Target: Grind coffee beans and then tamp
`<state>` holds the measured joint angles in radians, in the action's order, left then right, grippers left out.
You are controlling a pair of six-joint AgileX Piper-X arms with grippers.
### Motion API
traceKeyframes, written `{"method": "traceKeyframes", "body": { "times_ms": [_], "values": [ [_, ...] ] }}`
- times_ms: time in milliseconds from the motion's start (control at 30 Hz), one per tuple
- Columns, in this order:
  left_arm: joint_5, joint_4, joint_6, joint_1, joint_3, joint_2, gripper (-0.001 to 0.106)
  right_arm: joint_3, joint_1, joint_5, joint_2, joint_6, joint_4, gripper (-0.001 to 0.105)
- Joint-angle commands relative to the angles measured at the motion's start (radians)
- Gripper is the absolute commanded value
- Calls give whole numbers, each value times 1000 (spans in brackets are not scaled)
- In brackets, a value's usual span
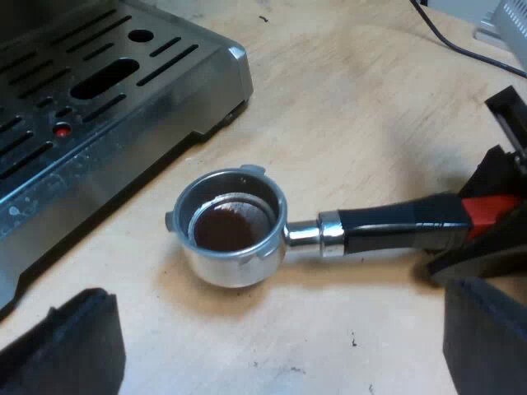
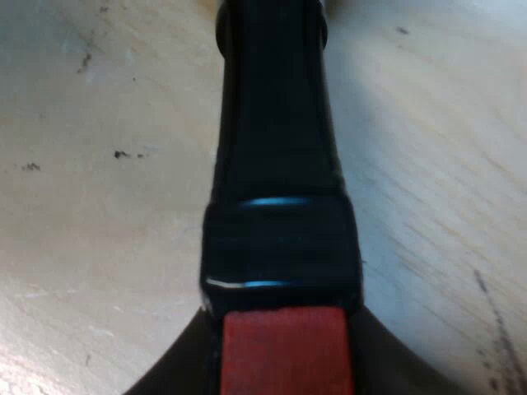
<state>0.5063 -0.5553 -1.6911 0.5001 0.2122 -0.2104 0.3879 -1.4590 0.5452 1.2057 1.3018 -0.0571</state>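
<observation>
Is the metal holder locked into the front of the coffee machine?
No, the holder lies flat on the wooden table beside the machine, with brown coffee in its round metal cup.

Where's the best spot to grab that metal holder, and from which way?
Take the dark handle from above, clamping across it: the holder lies flat on the table, cup upward holding grounds; the right gripper is at its red end.

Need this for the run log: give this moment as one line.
holder: on table beside machine, grounds inside | right gripper: shut on handle's red end | left gripper: open, above holder
</observation>
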Motion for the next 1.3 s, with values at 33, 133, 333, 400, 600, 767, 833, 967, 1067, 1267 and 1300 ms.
{"method": "traceKeyframes", "body": {
  "times_ms": [33, 133, 333, 400, 600, 767, 833, 967, 1067, 1267, 1300],
  "values": [
    [-1, -2, -1, 4, 0, -11, 80, 5, 2, 35, 22, 8, 66, 0],
    [-10, -2, -1, 4, 0, -61, 80, 9, 2, 24, 53, 8, 90, 0],
    [-8, 22, -1, 4, 0, -140, 80, 9, 2, 10, 65, 4, 91, 0],
    [-8, 45, -1, 4, 0, -178, 80, 9, 2, 1, 65, 4, 87, 0],
    [-8, 45, -1, 4, 0, -192, 80, 9, 2, -45, 65, -4, 45, 0],
    [0, 45, -1, 4, 0, -192, 80, 9, 2, -55, 65, -20, 18, 3],
    [0, 45, -1, 4, 0, -192, 80, 13, 2, -54, 65, -30, 16, 14],
    [0, 45, -1, 4, 0, -192, 80, 20, 2, -57, 65, -42, 19, 48],
    [0, 45, -1, 4, 0, -192, 80, 20, 2, -76, 65, -46, 19, 56],
    [5, 45, -1, 4, 7, -192, 80, 37, 2, -126, 65, -49, -11, 56],
    [3, 45, -1, 4, 12, -192, 80, 55, 2, -143, 65, -49, -42, 56]
  ]
}}
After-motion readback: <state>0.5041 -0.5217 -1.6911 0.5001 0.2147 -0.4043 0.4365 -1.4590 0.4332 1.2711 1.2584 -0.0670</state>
